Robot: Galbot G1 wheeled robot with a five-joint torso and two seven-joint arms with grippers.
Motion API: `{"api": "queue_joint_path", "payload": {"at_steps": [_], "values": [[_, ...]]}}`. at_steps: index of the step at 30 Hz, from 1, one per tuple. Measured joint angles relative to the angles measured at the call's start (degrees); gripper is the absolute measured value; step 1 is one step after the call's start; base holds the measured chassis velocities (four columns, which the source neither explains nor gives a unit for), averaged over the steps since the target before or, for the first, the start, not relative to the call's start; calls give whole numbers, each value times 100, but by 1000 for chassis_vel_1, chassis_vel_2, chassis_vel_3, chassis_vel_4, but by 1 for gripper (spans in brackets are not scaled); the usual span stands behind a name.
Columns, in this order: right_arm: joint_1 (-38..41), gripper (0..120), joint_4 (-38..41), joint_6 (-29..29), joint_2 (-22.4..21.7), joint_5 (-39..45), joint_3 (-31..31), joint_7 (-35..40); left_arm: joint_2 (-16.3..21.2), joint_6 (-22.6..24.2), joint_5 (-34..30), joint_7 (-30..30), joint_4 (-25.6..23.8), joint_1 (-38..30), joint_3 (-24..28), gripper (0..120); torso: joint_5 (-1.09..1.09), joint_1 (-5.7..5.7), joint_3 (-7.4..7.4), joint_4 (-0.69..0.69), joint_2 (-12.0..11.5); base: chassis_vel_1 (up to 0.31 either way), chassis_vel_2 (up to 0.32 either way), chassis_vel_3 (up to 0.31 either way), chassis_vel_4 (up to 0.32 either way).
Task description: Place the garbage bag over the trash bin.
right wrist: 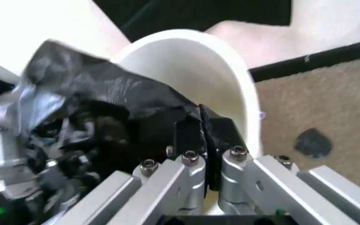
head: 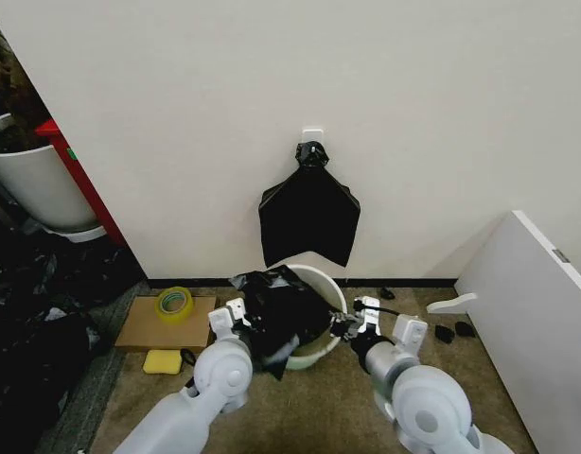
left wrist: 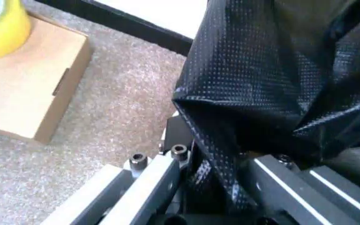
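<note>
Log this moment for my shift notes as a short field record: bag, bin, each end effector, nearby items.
garbage bag: glossy black film draped over the bin's left side, not yet spread around the whole rim
trash bin: white, on the carpet by the wall, right rim bare
left end effector: shut on the bag's film
right end effector: shut on the bag's edge at the bin's rim
nearby: tape roll on a cardboard box; a black bag hanging on the wall

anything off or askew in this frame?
The garbage bag sits lopsided: bunched over the left side of the trash bin, with the right rim and inside wall bare. Both claws, left and right, are clamped on the film. Small dark scraps lie on the carpet to the right.
</note>
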Motion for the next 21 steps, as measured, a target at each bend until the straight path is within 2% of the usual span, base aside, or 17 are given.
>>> {"api": "queue_joint_path", "payload": {"at_steps": [4,16,21], "values": [[-23,0,-2,-34,-147,-135,74,0,54,-26,-29,38,-216,318,-303,1,1,0,0,3,0,0,0,0,0],[-189,0,-66,-80,-299,-402,197,-58,189,9,-89,67,-518,473,-475,1,0,0,-1,1,0,0,0,0,0],[-312,0,130,-110,-360,-757,148,-390,218,79,-49,103,-625,509,-477,1,0,0,-1,1,0,0,0,0,0]]}}
